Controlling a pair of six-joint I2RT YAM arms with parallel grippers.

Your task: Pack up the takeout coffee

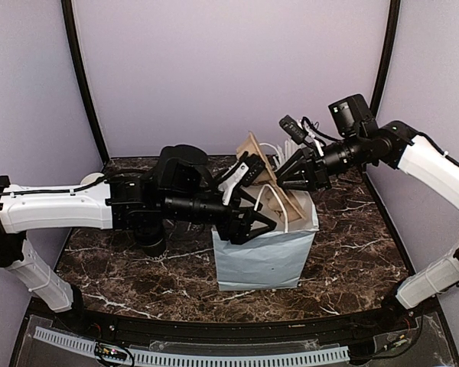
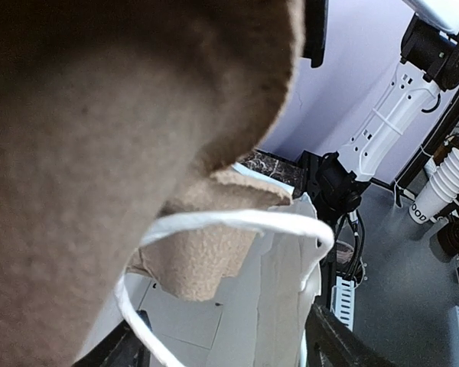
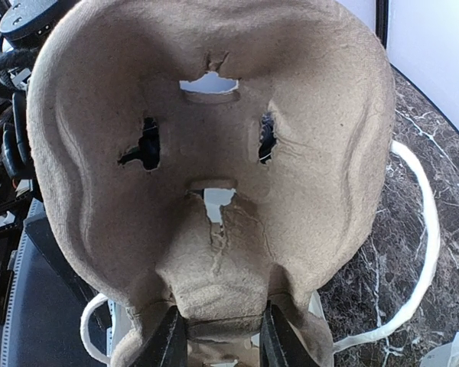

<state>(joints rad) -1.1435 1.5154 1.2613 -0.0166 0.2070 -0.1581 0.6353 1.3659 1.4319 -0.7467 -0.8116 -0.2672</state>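
though carrier (image 3: 214, 153) in pincer (image 3: 218, 336), coffee unseen

Overhead rear, wrists near — carrier (image 3: 214, 153) in right gripper

A brown pulp cup carrier (image 3: 214, 153) fills most of the frame, its narrow lower neck pinched between the dark jaws of the right gripper (image 3: 216, 340). Four ragged holes pierce its face. Beside its right edge a white cord handle (image 3: 431, 229) loops over the dark marble table (image 3: 390, 260).
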